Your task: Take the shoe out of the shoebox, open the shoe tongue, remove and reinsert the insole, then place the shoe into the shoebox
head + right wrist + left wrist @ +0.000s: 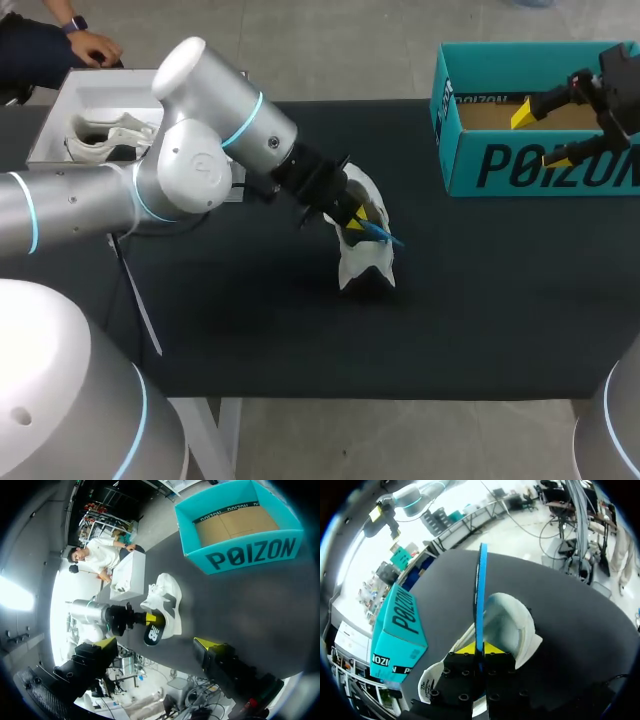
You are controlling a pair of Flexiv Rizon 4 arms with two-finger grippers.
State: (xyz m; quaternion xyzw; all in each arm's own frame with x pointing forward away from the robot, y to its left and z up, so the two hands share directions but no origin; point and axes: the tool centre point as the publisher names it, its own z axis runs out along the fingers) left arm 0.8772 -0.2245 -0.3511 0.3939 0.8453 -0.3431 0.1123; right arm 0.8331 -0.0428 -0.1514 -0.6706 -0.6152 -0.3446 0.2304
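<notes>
White box, teal shoebox flank shoe.

Even, diffuse light from overhead falls on the dark worktop. A faint soft shadow lies just beside the shoe. Glare marks the left arm shell. Beyond the shoebox, the left wrist view's background is washed out white.

White shoe, blue insole, teal shoebox
</notes>
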